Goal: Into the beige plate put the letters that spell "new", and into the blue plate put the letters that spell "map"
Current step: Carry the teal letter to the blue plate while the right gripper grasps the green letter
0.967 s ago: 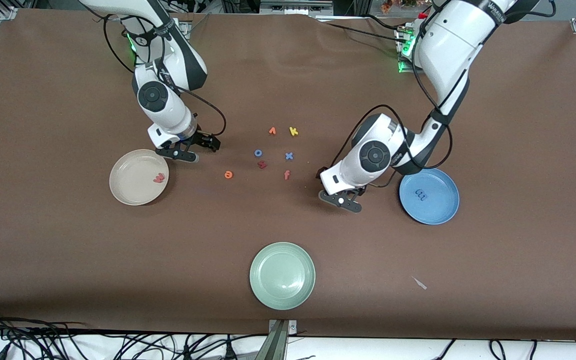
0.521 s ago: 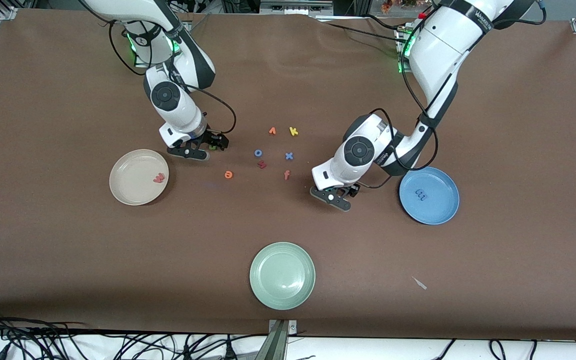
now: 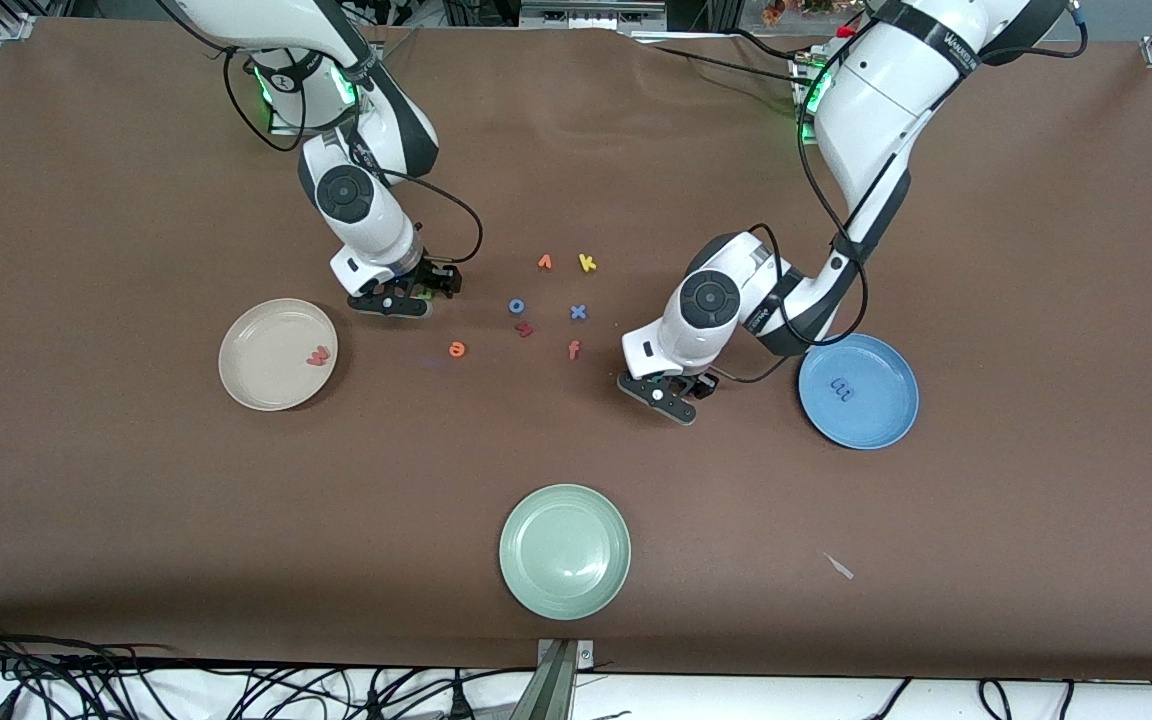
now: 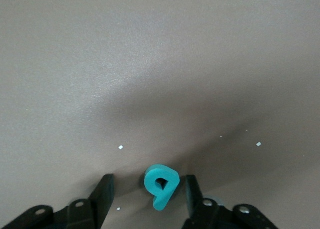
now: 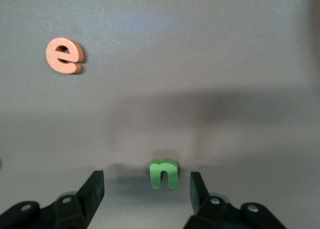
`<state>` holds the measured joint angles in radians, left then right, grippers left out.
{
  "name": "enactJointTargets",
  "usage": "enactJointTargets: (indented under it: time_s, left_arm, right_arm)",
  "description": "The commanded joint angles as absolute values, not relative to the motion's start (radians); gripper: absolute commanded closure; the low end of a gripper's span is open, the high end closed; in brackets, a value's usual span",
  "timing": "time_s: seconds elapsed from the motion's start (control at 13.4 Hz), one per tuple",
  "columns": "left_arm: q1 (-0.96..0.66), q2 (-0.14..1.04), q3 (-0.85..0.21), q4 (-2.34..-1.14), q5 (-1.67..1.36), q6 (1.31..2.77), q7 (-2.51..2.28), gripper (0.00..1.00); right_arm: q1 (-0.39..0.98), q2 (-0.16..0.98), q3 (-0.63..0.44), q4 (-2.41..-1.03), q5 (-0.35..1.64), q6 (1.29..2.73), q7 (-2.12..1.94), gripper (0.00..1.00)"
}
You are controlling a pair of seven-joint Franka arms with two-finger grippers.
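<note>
Left gripper (image 4: 147, 191) low over bench (image 3: 136, 520), jaws apart w/ teal p (image 4: 161, 185) between. Right gripper (image 5: 147, 189) same, jaws apart round green n (image 5: 164, 173); orange e (image 5: 64, 55) nearby. W (image 3: 318, 355) in beige plate (image 3: 256, 380), m (image 3: 842, 385) in blue plate (image 3: 886, 420).

Front camera high, facing both arm bases, whole table (image 3: 136, 520) in frame; wrist cameras look down close; right wrist and front share the orange e (image 5: 64, 55)

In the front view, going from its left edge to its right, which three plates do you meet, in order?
beige plate → green plate → blue plate
</note>
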<state>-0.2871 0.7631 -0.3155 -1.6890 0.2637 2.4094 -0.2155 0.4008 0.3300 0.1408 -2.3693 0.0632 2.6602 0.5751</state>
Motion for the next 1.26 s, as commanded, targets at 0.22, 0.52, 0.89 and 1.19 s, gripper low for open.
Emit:
enactJointTargets:
  time_s: [0.22,0.52,0.89,1.19]
  left_arm:
    - [-0.278,0.753,-0.313,-1.675,0.296,2.407,-0.227,0.8]
    - [-0.216,0.69,-0.321,-1.661,0.288,2.327,-0.204,0.82]
    - [-0.094,0.618,-0.322,-1.658,0.279,2.179,-0.011,0.83]
    - [0.017,0.577,-0.325,-1.663,0.253,2.064,0.157,0.79]
  right_arm:
    - [0.403,0.324,0.138,-2.41,0.055,2.714,0.512,0.36]
    - [0.402,0.324,0.132,-2.411,0.055,2.714,0.485,0.42]
    - [0.402,0.325,0.132,-2.41,0.055,2.715,0.462,0.52]
    - [0.402,0.325,0.132,-2.41,0.055,2.715,0.431,0.59]
